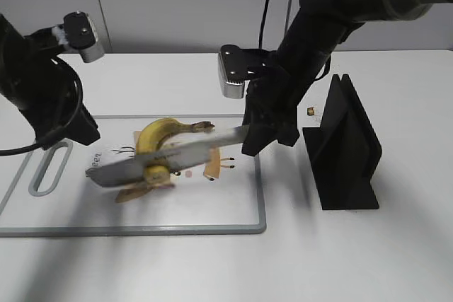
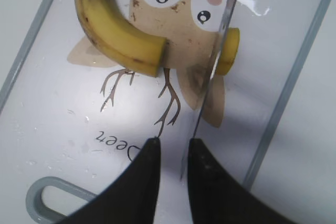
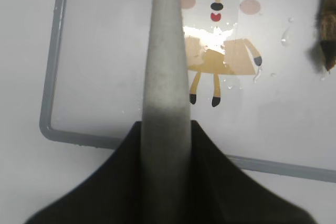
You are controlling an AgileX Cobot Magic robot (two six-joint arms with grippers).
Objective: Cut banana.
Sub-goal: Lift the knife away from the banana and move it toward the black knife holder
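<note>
Exterior view: the banana (image 1: 164, 134) lies on the white cutting board (image 1: 212, 210), over the printed deer, stem toward the far right part of the board; a short yellow slice (image 1: 157, 172) sits apart from its blunt end, on the near side of the knife (image 1: 170, 157); the right gripper (image 1: 263, 131) holds the knife by its handle, blade slanting left across the board between banana and slice; right wrist view shows the fingers pinching the grey handle (image 3: 167, 77) on both sides, grip looks firm; the left gripper (image 2: 172, 148) hovers over the board near the printed word, fingers drawn nearly together with a thin gap, nothing between them, not touching the fruit; left wrist view gives the cut face of the banana (image 2: 118, 32) as clean and pale, slice (image 2: 229, 51) just past the blade edge; judgement: fruit is light, soft, bruises under a hard pinch, peel smooth and likely to roll on its curve, and the board looks wet in spots, so slippery; best hold is a gentle clamp across the thick middle, well back from the cut line; a black stand (image 1: 345, 148) is on the table to the right.
</note>
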